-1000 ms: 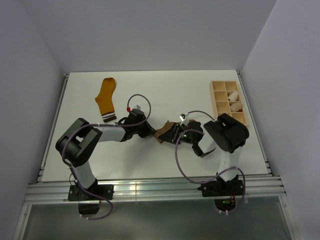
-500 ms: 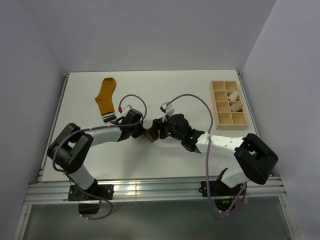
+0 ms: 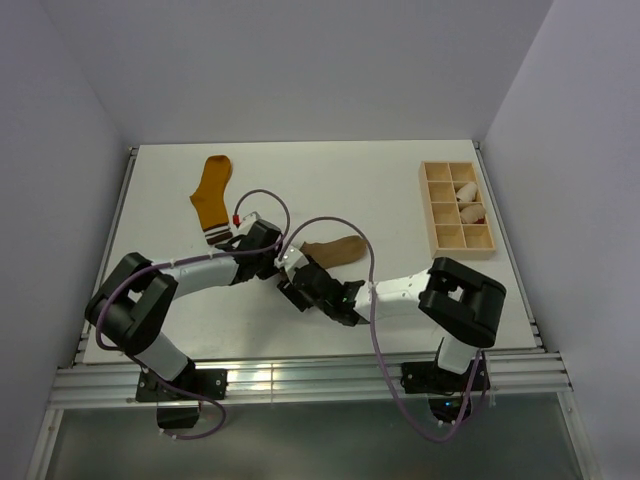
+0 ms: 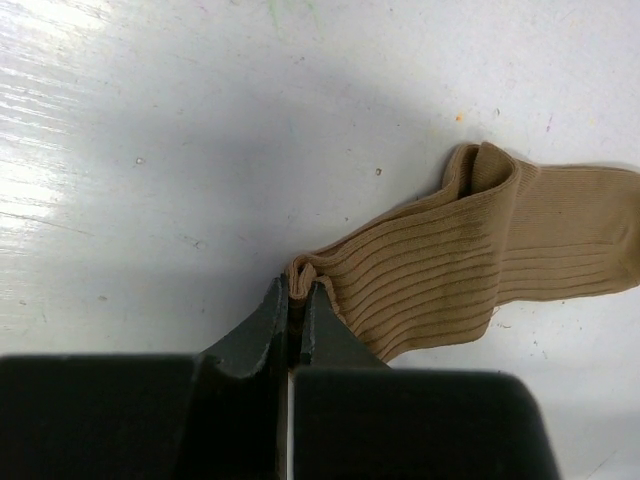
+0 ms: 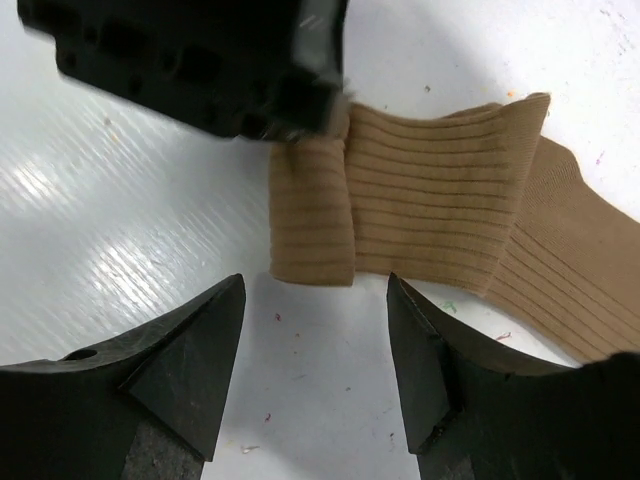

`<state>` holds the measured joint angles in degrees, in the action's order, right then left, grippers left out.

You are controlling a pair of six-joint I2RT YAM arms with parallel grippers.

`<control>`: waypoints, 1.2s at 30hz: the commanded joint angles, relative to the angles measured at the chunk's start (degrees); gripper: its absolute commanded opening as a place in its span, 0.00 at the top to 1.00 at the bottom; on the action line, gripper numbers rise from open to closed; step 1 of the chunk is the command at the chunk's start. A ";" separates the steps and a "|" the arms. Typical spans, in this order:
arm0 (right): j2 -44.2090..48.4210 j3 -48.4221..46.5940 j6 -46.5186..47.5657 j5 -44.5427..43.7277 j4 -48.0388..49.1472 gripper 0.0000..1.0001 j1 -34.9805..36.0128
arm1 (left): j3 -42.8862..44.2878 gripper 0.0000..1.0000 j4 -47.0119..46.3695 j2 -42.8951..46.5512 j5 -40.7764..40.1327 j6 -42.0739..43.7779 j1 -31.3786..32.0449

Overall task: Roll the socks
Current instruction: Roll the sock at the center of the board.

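The tan-brown sock (image 3: 332, 250) lies flat on the white table, its end folded over. My left gripper (image 3: 274, 257) is shut on that folded end, and in the left wrist view (image 4: 297, 287) the jaws pinch the edge of the ribbed sock (image 4: 470, 265). My right gripper (image 3: 297, 283) is open and empty just on the near side of the fold. In the right wrist view (image 5: 315, 295) its fingers stand apart over bare table below the sock (image 5: 430, 205). The mustard-orange sock (image 3: 213, 194) with its striped cuff lies flat at the far left, apart from both grippers.
A wooden compartment tray (image 3: 441, 238) stands at the far right with small cream-white rolled bundles (image 3: 467, 192) in its compartments. The left gripper's black body (image 5: 200, 60) fills the top of the right wrist view. Cables loop over both arms.
The right gripper has let go of the tan sock and swung left to its near side, open. The sock, bunched before, now lies stretched toward the right. The left gripper shifted slightly left.
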<state>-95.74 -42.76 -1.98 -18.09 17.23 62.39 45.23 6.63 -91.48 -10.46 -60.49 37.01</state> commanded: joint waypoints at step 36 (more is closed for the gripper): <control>-6.83 -1.19 -7.86 0.85 3.77 1.00 1.43 | -2.87 0.60 -0.65 3.59 2.98 -2.17 -0.54</control>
<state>-104.01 -46.00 -3.62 -23.57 22.59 65.58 43.92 6.35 -90.41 -9.23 -60.93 36.05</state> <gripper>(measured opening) 0.111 0.361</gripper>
